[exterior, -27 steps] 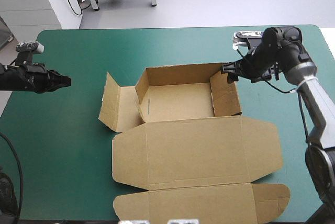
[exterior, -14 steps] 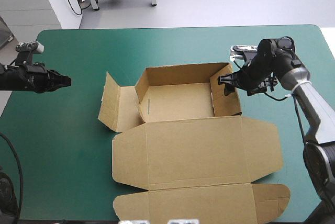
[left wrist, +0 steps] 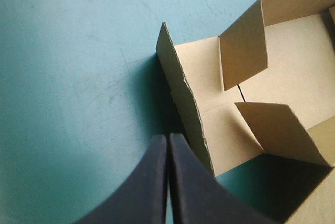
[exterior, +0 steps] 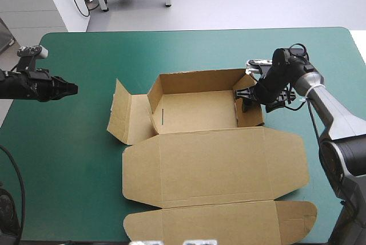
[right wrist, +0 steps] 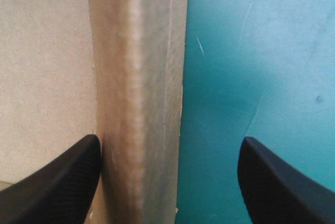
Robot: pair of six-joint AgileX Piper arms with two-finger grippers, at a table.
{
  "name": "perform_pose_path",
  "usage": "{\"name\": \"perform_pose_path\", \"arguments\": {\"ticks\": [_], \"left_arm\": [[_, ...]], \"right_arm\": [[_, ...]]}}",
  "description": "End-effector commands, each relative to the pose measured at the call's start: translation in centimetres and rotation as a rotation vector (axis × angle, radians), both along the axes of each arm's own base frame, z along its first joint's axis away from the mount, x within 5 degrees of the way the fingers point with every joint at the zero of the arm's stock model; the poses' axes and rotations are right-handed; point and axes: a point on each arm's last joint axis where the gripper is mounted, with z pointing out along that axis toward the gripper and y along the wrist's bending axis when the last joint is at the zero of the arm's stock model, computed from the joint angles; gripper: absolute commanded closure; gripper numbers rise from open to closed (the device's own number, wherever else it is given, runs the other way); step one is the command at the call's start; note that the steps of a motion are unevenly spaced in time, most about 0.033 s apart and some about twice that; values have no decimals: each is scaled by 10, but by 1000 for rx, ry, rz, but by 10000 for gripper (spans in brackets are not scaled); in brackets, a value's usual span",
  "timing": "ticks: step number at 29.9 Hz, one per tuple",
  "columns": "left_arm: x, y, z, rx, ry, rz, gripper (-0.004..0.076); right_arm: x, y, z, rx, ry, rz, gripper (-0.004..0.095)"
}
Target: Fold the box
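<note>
The brown box lies mid-table as an open tray with raised walls, its lid flat toward the front edge. Its left side flap leans outward. My right gripper is open and straddles the tray's right wall. In the right wrist view that wall runs edge-on between the fingers of the right gripper, one over the board and one over the teal-green cover. My left gripper is shut, hovering well left of the box. In its own view the left gripper points at the leaning flap.
The flat lid and its tuck flap reach almost to the table's front edge. Bare teal-green cover stretches left of the box, and more lies behind the tray toward the far edge.
My right gripper has moved from beyond the tray's far right corner down and inward onto the right wall. The left arm has not moved.
</note>
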Motion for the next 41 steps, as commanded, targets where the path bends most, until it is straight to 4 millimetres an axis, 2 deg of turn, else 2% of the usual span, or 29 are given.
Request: {"name": "perform_pose_path", "arguments": {"ticks": [1,5,7,9,11,12,14,20,23,27,31,34,37,41], "left_arm": [[-12,-9,20,-43,-39,-33,731],[-12,-9,20,-40,-38,-33,731],[-12,-8,20,-38,-36,-34,731],[-12,-8,20,-33,-34,-34,731],[-12,-7,19,-22,-29,-33,731],[-12,-7,18,-13,-26,-33,731],[-13,-6,18,-6,-23,-32,731],[-13,-6,18,-5,-22,-32,731],[-13,-7,18,-5,-22,-34,731],[-13,-7,18,-2,-21,-34,731],[-13,-7,18,-2,-21,-34,731],[-12,-7,18,-4,-24,-32,731],[-10,-5,19,6,-50,-8,731],[-6,-2,20,19,-87,27,731]], "right_arm": [[-4,3,22,22,-75,41,270],[-4,9,23,12,-82,67,331],[-4,11,25,3,-92,76,414],[-4,10,29,-15,-96,85,576],[-5,10,35,-33,-85,107,784],[-7,10,38,-43,-70,143,935],[-7,10,38,-49,-79,170,906],[-5,12,35,-36,-71,187,908],[-6,11,43,-40,-99,200,908],[-15,9,72,-32,-191,246,909],[-31,-1,107,-4,-283,194,910],[-49,-15,136,50,-355,150,910],[-70,-21,163,124,-438,160,910],[-99,-25,192,131,-539,178,910]]}}
